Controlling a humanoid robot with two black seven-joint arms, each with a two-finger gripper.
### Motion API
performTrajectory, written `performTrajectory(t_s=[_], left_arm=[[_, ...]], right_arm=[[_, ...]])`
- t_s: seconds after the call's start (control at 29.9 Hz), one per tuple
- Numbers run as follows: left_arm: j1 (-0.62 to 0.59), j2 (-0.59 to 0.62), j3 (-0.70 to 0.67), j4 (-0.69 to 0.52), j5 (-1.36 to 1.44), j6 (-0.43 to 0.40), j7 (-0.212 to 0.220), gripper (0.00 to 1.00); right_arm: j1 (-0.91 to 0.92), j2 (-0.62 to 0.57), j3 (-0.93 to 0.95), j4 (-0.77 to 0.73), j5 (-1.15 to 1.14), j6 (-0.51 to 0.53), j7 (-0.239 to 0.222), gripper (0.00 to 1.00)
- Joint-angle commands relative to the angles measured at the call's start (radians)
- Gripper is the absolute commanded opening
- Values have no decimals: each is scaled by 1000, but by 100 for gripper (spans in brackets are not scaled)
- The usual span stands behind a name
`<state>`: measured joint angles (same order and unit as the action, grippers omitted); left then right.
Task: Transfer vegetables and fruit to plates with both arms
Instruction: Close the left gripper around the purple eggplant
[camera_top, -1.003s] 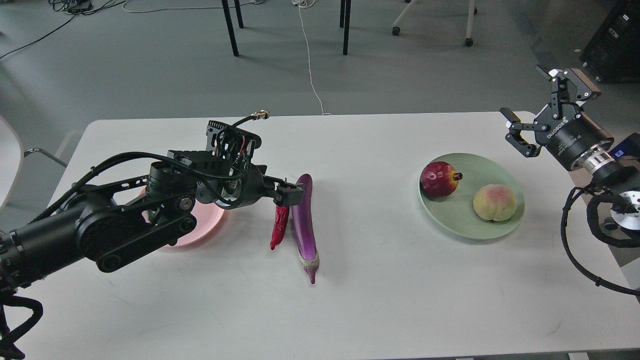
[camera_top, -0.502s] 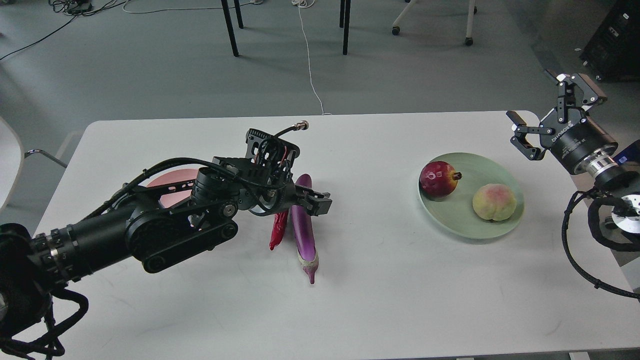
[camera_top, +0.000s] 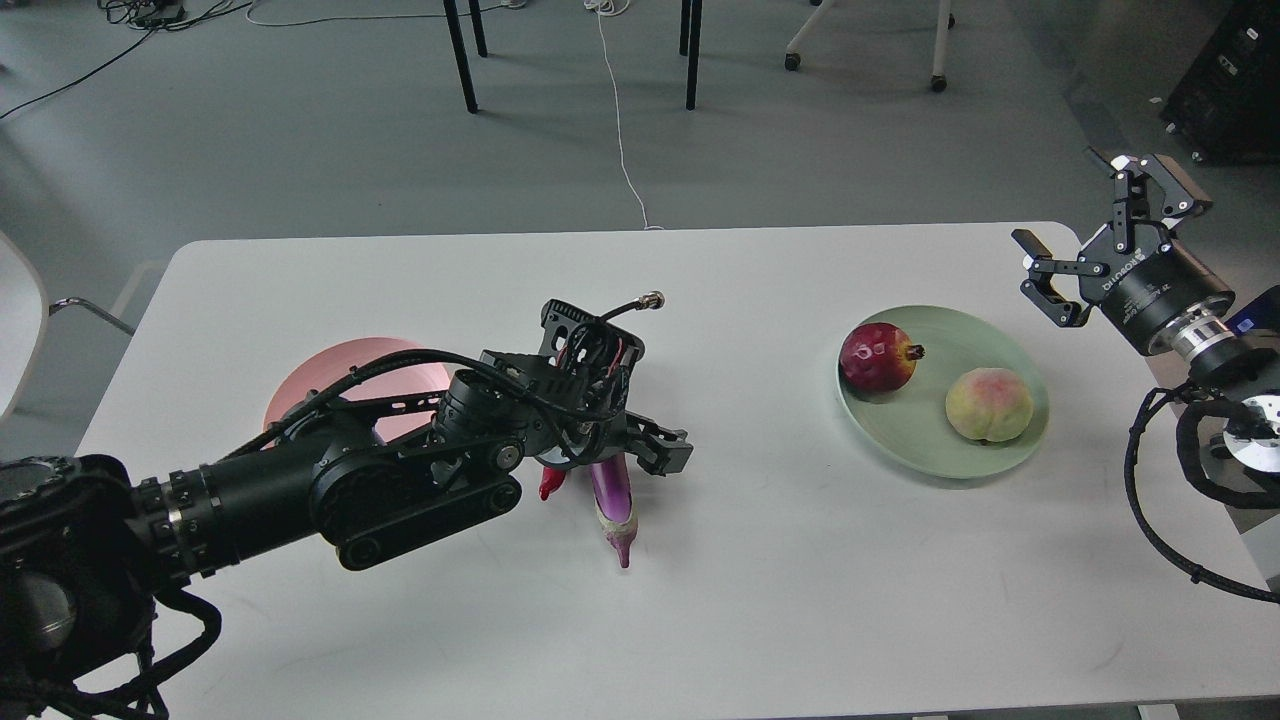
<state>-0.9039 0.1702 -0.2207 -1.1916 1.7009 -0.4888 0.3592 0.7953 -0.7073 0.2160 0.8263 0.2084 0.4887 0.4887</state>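
Note:
The purple eggplant (camera_top: 613, 499) lies mid-table with its pale stem end toward me, and its far half is hidden under my left arm. The red chili (camera_top: 548, 485) lies just left of it, only its near tip showing. My left gripper (camera_top: 655, 450) hangs low over the eggplant's middle; one finger (camera_top: 672, 455) shows to the eggplant's right, the other is hidden. The pink plate (camera_top: 330, 372) lies behind the left arm, partly covered. The pomegranate (camera_top: 878, 357) and the peach (camera_top: 988, 404) rest on the pale green plate (camera_top: 1010, 345). My right gripper (camera_top: 1090, 235) is open and empty, raised beyond that plate's far right.
The white table (camera_top: 760, 600) ends at a rounded far right corner, close to the right gripper. Chair and table legs (camera_top: 690, 55) and a white cable (camera_top: 620, 120) are on the floor behind. Black cables (camera_top: 1160, 500) hang from the right arm over the table's right edge.
My left arm has shifted a little right and toward me and lowered, its gripper going from over the far ends of the eggplant and chili to over the eggplant's middle, uncovering more of the plate. The right gripper has drawn back slightly to the right.

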Motion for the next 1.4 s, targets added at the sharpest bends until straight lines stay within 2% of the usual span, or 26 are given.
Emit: performTrajectory(t_s=[0.0, 0.47, 0.74, 0.87, 0.94, 1.0, 1.07, 1.1, 1.27, 1.37], left_arm=[[-6, 3, 0, 1, -3, 0, -2, 99], [-3, 23, 0, 35, -7, 0, -3, 98], [5, 20, 1, 38, -10, 0, -3, 94], [6, 23, 1, 53, -12, 0, -2, 83], [5, 23, 1, 63, -12, 0, -2, 68], [5, 23, 1, 66, -12, 0, -2, 57], [5, 23, 1, 66, -12, 0, 1, 38], [5, 23, 1, 66, -10, 0, 3, 33], [2, 9, 1, 66, -12, 0, 27, 24], [-4, 2, -2, 66, -17, 0, 41, 23]], right_arm=[[-7, 2, -1, 2, -1, 0, 0, 97], [-14, 2, -4, 8, -3, 0, 0, 97], [-16, 2, -3, 10, -3, 0, 0, 97], [-18, 2, -3, 10, -3, 0, 0, 97], [-19, 2, -1, 10, -3, 0, 0, 97], [-19, 2, -1, 10, -4, 0, 0, 97], [-19, 2, -1, 8, -4, 0, 0, 97], [-19, 2, -1, 8, -4, 0, 0, 97], [-19, 2, -1, 8, -4, 0, 0, 97], [-19, 2, -1, 8, -4, 0, 0, 97]])
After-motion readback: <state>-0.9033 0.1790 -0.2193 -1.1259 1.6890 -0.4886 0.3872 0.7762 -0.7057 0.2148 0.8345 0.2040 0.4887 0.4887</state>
